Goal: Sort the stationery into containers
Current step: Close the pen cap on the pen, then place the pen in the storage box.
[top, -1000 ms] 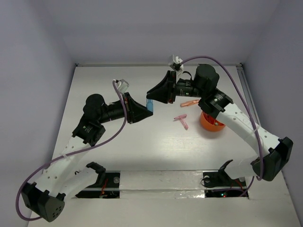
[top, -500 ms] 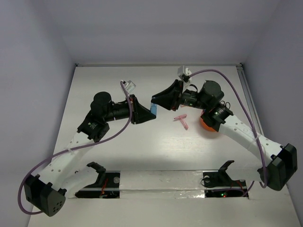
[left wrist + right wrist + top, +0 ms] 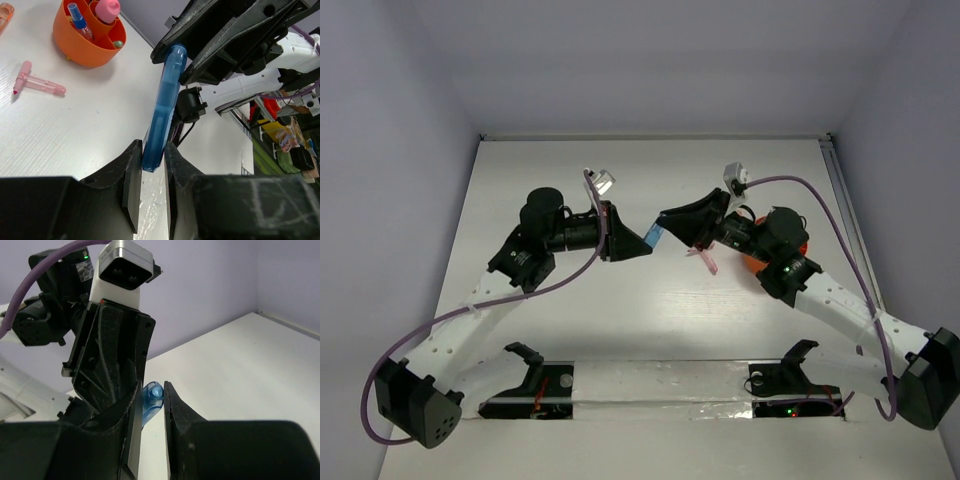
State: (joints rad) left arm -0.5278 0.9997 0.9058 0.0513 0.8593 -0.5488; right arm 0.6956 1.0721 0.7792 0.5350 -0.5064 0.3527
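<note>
Clear-blue piece between both grippers — left gripper, right gripper.

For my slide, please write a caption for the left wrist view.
Left gripper holds a clear-blue piece upright, its top between the right gripper fingers.

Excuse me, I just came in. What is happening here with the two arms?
The two arms are passing a clear-blue piece between them above the table. The left pincer is clamped on one end, and the right pincer is around the other end, whether gripping or not is unclear. The orange bowl already holds some items, and a pink T-shaped piece lies on the table.
</note>
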